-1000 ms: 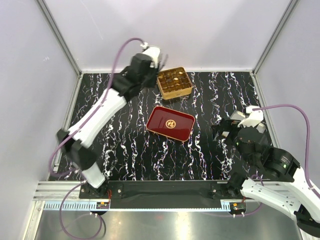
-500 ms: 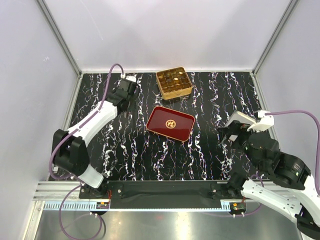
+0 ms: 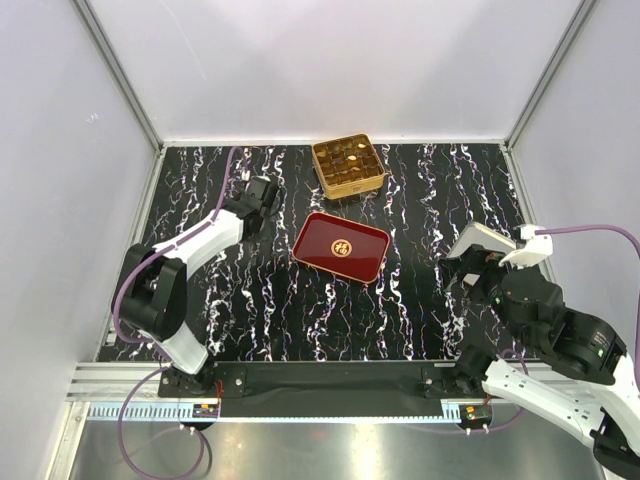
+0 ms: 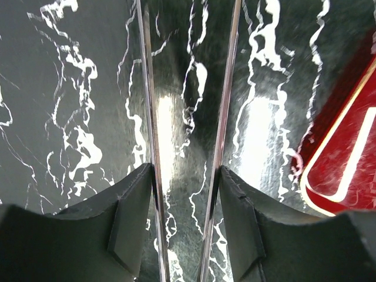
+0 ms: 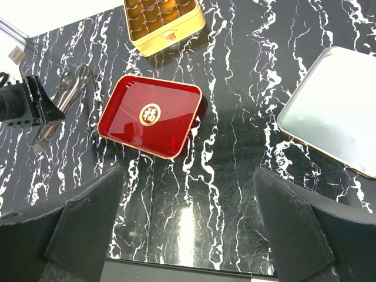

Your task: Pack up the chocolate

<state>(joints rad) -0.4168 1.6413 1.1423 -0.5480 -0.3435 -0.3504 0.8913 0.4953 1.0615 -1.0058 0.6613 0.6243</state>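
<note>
Beside the tray (image 3: pixel 341 246), left gripper (image 3: pixel 266 189), earlier over tin (image 3: pixel 348 165).

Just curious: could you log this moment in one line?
left gripper astride tongs | right gripper open, empty | chocolate in gold tin | red tray empty

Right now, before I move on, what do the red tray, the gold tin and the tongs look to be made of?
Red tray: lacquer or glossy plastic, I can't tell which; it has a mirror-like sheen and a thin gold rim.
Gold tin: probably thin sheet metal; the gold walls are satin with soft highlights.
Tongs: likely polished steel; they show as narrow, bright, mirror-like strips.
</note>
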